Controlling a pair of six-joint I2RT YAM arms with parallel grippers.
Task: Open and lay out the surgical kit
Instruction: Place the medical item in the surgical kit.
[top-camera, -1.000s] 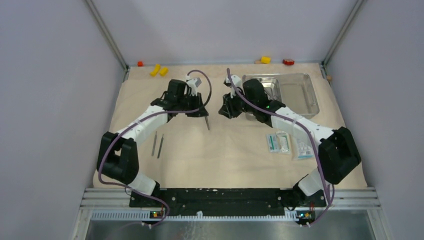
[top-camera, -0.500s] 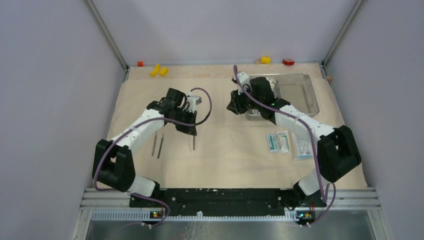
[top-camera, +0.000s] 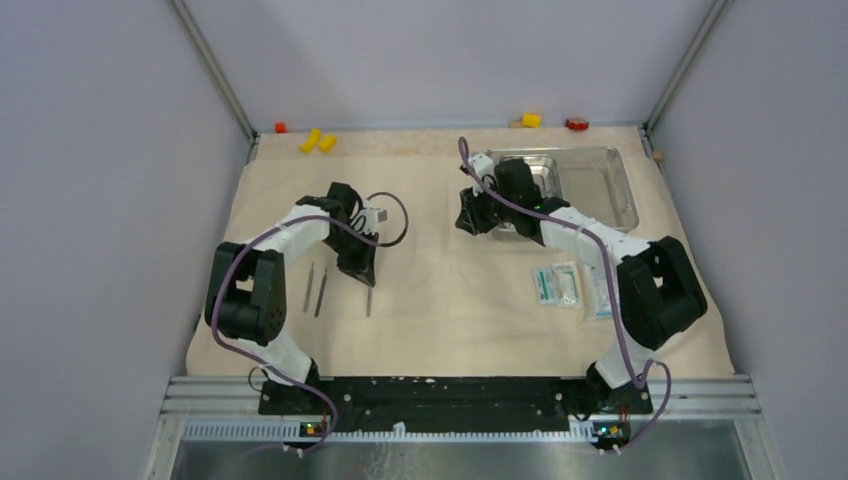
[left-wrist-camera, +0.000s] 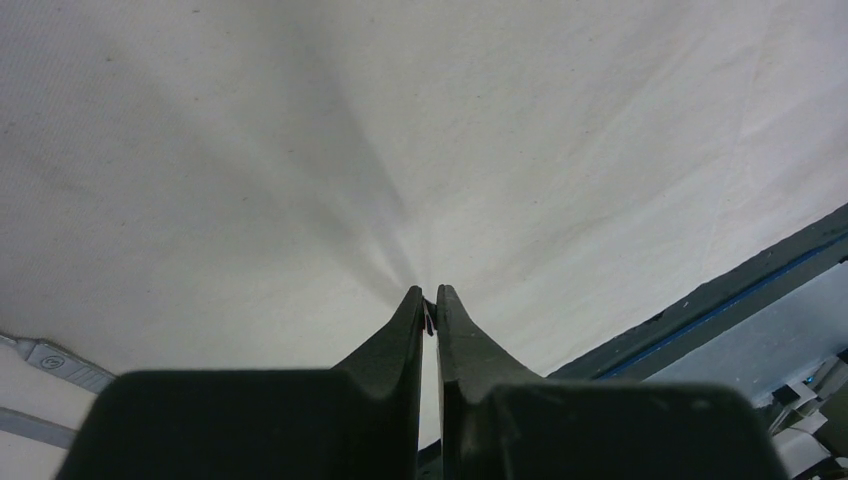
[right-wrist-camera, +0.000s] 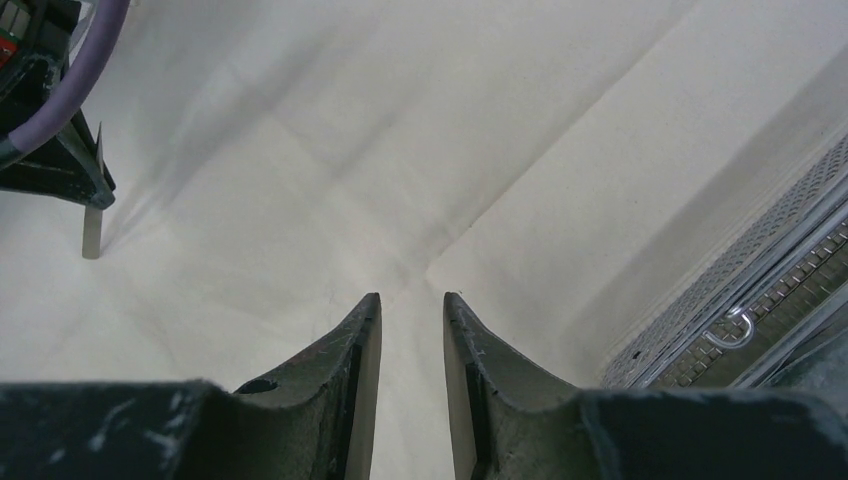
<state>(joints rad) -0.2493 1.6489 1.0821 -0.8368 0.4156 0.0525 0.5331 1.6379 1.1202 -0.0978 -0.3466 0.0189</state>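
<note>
A beige cloth wrap (top-camera: 450, 300) lies opened flat over most of the worktop. Off its far left corner sit a small red block (top-camera: 280, 127) and two small yellow blocks (top-camera: 319, 141).

Toward the left edge, two thin metal instruments (top-camera: 315, 290) lie side by side on the cloth, both pointing to the near edge. Just to their right is the left hand (top-camera: 363, 272). It is clamped on a third thin metal instrument (top-camera: 368, 300), which sticks out below it toward the near edge. In the left wrist view its fingers (left-wrist-camera: 405, 325) are pressed almost together, with only a dark sliver of metal (left-wrist-camera: 429, 316) between the tips and bare cloth (left-wrist-camera: 300, 150) beyond. Whether the free end touches the cloth cannot be told.

Right of the middle, the right hand (top-camera: 468, 216) is over the cloth just beside the left side of a shiny rectangular steel tray (top-camera: 600, 195). Its fingers (right-wrist-camera: 362, 335) stand apart with nothing between them. Its wrist view shows creased cloth (right-wrist-camera: 300, 150) and the tray's perforated floor (right-wrist-camera: 740, 290) at the right.

The tray sits at the far right corner of the cloth. Nearer the near edge, right of centre, small white-and-teal sealed packets (top-camera: 557, 285) lie flat side by side. Beyond the tray, at the far edge, are another yellow block (top-camera: 531, 120) and a red block (top-camera: 576, 124).
</note>
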